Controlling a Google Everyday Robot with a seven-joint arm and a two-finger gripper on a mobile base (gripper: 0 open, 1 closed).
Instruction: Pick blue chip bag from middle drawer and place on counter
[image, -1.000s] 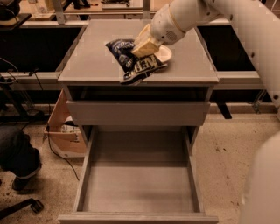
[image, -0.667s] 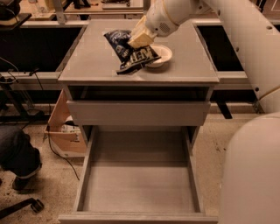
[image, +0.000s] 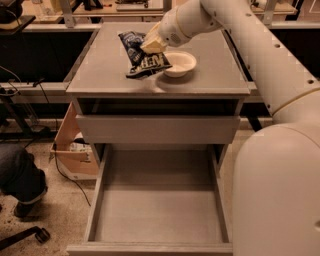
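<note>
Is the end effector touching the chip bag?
Touching. The camera view shows the end effector pinching the top of the chip bag above the counter, no gap between them.

Blue chip bag (image: 145, 64): dark blue, crinkly sheen, white block letters, pale label panel.
End effector (image: 152, 44): cream-yellow, over desk toward far edge, left of centre, clamped on blue chip bag.
Arm (image: 260, 55): off-white, few small dark dots.
Desk (image: 100, 70): plain grey, slight gloss.
Bowl (image: 181, 64): white, unpatterned.
Middle drawer (image: 157, 210): uniform grey floor and walls.
Cardboard box (image: 75, 157): tan, below desk's left edge.
</note>
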